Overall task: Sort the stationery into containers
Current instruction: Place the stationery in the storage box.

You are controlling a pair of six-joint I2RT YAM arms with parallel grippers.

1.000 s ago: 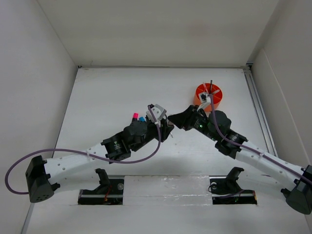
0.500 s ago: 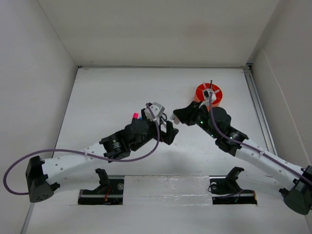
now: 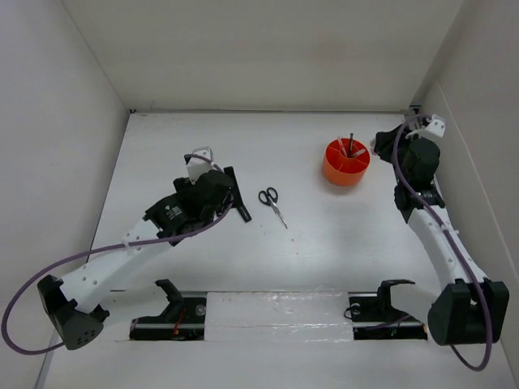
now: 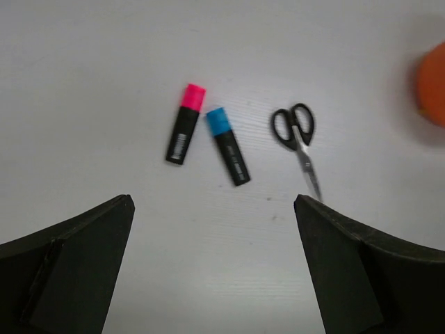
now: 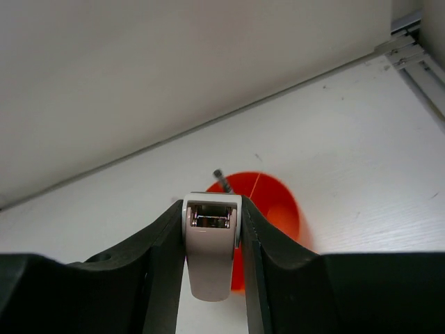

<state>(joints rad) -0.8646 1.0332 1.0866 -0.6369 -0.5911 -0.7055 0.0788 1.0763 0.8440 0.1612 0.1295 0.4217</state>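
Left gripper (image 3: 238, 194), left of centre, gapes empty above pink highlighter (image 4: 185, 124) and blue highlighter (image 4: 229, 146); scissors (image 3: 273, 203) lie centre. Orange cup (image 3: 334, 173), upper right, holds pens (image 3: 350, 146). Beside it, right gripper (image 5: 211, 209) clamps a white item (image 5: 211, 264).

Top view: scissors (image 3: 272, 203) on table (image 3: 324, 235) at frame centre, organiser (image 3: 346, 166) to their upper right, pens (image 3: 351, 145) standing in it. Left wrist view: left highlighter (image 4: 185, 124) just beside right highlighter (image 4: 229, 146), both left of scissors. Right wrist view: small item (image 5: 211, 257) low centre, organiser behind it.
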